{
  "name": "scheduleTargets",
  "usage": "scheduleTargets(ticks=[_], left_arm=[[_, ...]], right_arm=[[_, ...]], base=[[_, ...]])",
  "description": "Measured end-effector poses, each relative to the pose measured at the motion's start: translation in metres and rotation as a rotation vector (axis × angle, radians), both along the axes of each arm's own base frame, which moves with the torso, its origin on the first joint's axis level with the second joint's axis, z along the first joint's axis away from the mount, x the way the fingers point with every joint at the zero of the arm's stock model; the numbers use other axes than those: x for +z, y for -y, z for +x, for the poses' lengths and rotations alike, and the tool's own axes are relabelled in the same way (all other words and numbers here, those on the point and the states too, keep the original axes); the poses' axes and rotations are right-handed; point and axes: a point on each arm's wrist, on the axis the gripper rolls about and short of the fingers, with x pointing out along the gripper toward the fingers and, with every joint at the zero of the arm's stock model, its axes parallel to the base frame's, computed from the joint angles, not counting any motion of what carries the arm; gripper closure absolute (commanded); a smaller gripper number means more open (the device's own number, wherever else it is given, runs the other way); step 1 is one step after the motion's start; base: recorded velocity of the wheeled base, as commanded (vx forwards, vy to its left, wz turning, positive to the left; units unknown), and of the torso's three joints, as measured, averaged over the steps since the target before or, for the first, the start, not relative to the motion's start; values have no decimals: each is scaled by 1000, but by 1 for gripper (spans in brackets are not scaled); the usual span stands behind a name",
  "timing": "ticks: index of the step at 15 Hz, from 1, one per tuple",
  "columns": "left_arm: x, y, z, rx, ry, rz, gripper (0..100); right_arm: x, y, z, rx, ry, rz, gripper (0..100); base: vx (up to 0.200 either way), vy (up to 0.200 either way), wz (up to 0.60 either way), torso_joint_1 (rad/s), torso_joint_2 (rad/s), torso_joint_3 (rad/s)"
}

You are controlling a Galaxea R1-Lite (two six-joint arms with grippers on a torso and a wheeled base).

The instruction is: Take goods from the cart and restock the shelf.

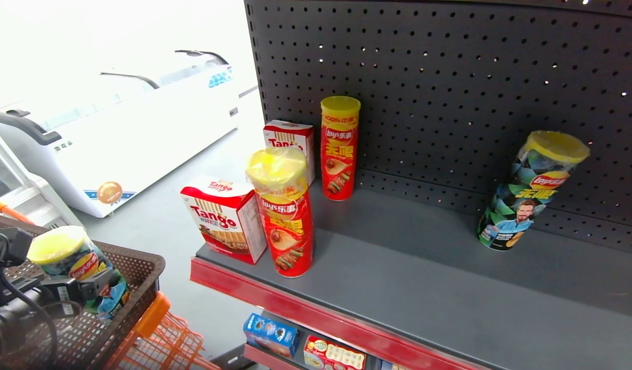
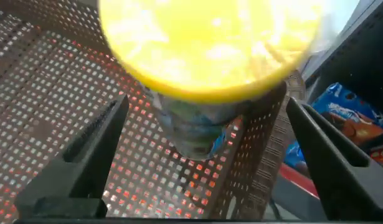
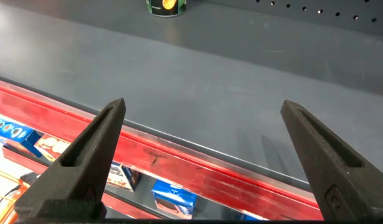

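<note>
The move turns on the chip can in the cart's brown basket, low at the near left. It stands roughly upright with its yellow lid up, leaning a little to the left. Its long axis therefore runs up and down between the fingers of the left gripper. Those fingers are spread wide, one on each side of the can's body below the lid. There is a gap on both sides, and they have hold of nothing yet. The left arm is by far the nearer one. The right gripper hangs over the near red edge of the shelf, its fingers also wide apart and empty. In my judgement, closing on the can's body comes next. After that comes a lift to the right, toward the bare shelf near the matching green can at the far right.
</note>
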Motion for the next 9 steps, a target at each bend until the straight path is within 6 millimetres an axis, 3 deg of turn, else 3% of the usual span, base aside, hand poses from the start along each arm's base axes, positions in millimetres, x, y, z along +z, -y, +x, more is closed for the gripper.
scheduleTargets(ticks=[8,9], left_arm=[[-19,-17,45,0,11,-1,0],[-21,-18,47,2,5,-6,100]], right_arm=[[0,0,0,1,0,0,0],[0,0,0,1,0,0,0]], base=[[0,0,0,0,0,0],[0,0,0,0,0,0]])
